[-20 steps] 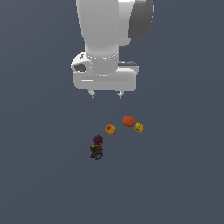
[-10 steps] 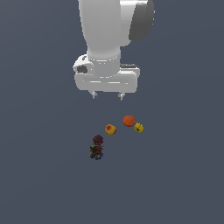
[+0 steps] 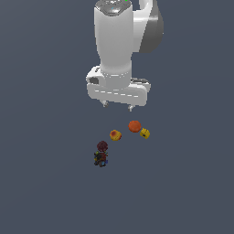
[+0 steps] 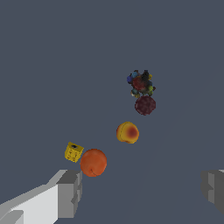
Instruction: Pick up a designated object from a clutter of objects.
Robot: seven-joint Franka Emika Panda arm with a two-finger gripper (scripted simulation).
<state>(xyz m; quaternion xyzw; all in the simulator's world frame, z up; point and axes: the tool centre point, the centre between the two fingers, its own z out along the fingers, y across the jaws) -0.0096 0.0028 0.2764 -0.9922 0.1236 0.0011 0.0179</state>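
Note:
The plain orange-red ball (image 3: 134, 126) lies on the dark floor, touching or almost touching the small yellow cube (image 3: 145, 133). In the wrist view the ball (image 4: 93, 162) sits just beyond one fingertip (image 4: 70, 192), with the cube (image 4: 73, 152) beside it. The yellow-orange piece with a red spot (image 3: 115, 135) (image 4: 127, 132) lies apart from them. A dark maroon ball and a separate many-coloured bumpy piece lie farther off. My gripper (image 3: 118, 106) (image 4: 142, 188) hangs above the clutter, open wide and empty.
The floor is a plain dark grey surface (image 3: 183, 183). Nothing else stands on it besides the five small items. The white arm body (image 3: 118, 50) rises above the gripper.
The gripper has moved down a little and toward the exterior view's right, nearer over the ball. The five items have not moved.

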